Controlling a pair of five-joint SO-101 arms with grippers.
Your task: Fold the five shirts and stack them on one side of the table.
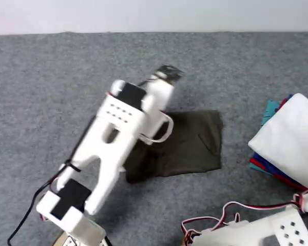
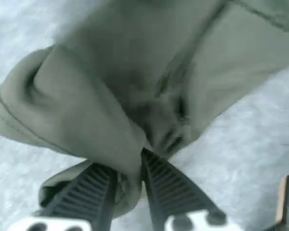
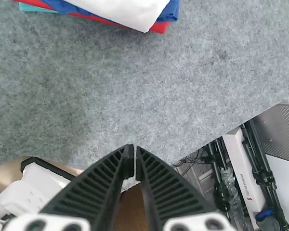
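Fifth shirt in hand, judging by the stack; fold half made. Olive shirt (image 1: 190,143) mid-table on grey mat (image 1: 51,77), partly doubled over, near end bunched. Left gripper (image 2: 139,161) clamped on a thick fold of it, cloth pinched between ribbed fingers (image 2: 94,187); number of layers caught hard to tell, view too close. Right gripper (image 3: 135,149) with fingers together, nothing held, over bare mat near table edge. Stack (image 1: 292,136) well apart from the shirt; white on top, blue, red and teal edges beneath. Next, probably: carry the pinched fold across to square the shirt; release; then lift onto the stack, without dragging the lower layer.
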